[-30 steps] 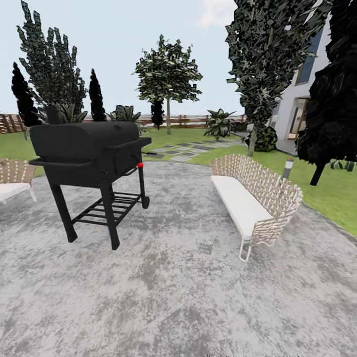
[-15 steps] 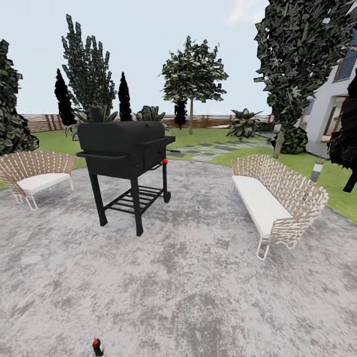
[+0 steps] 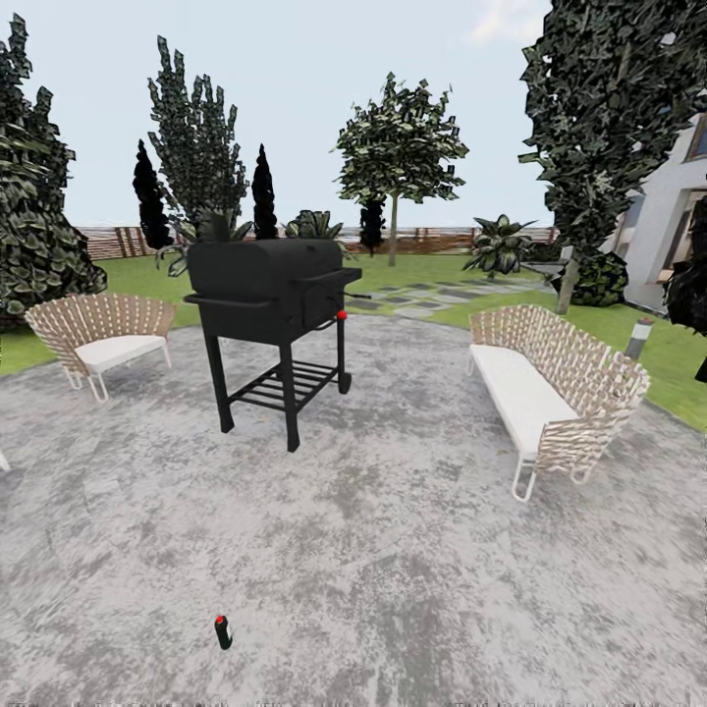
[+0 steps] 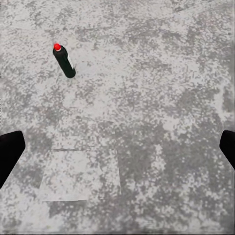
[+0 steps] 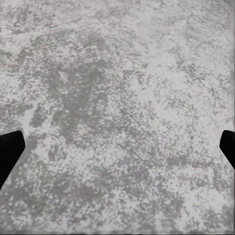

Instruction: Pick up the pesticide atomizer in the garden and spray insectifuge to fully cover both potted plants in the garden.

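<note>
Left chair (image 3: pixel 98 339): wicker seat at the patio edge.
Bottle (image 3: pixel 223 632): small dark bottle with a red top, upright on the grey paving (image 3: pixel 393 570); likely the pesticide atomizer, though its cap is not pale.
Grill (image 3: pixel 273 319): black, mid-patio.
Bench (image 3: pixel 550 388): wicker, right.
Lawn (image 3: pixel 442 285): stepping stones beyond.
Left gripper (image 4: pixel 117 147): jaws released, empty.
Right gripper (image 5: pixel 117 147): jaws spread, empty.
Risk: a low, hurried reach could topple the slim bottle.
</note>
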Motion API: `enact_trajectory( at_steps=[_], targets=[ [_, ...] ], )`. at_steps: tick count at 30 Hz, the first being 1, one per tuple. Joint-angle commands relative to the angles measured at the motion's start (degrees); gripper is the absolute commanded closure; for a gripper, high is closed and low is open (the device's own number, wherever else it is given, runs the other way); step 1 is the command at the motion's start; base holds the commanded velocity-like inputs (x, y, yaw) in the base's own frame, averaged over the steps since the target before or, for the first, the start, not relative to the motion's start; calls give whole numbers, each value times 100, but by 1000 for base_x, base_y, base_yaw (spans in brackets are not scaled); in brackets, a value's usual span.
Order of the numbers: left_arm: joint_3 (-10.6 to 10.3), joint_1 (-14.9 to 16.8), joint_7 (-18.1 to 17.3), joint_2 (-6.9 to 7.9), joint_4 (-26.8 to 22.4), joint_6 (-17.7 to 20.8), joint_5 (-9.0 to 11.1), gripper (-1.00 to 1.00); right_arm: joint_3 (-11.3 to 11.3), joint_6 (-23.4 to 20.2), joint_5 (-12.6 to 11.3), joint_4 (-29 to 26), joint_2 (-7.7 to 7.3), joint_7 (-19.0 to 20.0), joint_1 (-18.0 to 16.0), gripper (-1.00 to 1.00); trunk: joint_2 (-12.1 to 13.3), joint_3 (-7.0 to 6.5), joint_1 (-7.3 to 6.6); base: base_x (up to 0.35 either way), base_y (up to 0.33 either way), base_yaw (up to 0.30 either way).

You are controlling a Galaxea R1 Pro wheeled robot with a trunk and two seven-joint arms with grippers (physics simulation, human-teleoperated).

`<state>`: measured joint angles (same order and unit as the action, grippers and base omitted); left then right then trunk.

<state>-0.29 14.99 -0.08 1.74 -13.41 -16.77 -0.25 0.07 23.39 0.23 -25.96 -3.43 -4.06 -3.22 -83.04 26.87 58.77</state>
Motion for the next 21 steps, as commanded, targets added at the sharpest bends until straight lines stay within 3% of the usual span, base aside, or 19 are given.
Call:
enact_trajectory(
  at_steps=[1, 6, 16, 21],
  targets=[
    [1, 4, -1, 1, 5, -19, -2, -100, 1, 16, 3, 3, 1, -15, -3, -100, -4, 6, -4, -274, 0, 0],
    [2, 4, -1, 1, 5, -19, -1, -100, 1, 13, 3, 3, 1, -15, -3, -100, -4, 6, -4, -91, 0, 63],
    [2, 4, -1, 1, 5, -19, -1, -100, 1, 15, 3, 3, 1, -15, -3, -100, -4, 6, -4, -9, 0, 244],
    [2, 4, -1, 1, 5, -19, -1, -100, 1, 13, 3, 3, 1, -15, -3, -100, -4, 6, -4, 0, 0, 101]
  ],
)
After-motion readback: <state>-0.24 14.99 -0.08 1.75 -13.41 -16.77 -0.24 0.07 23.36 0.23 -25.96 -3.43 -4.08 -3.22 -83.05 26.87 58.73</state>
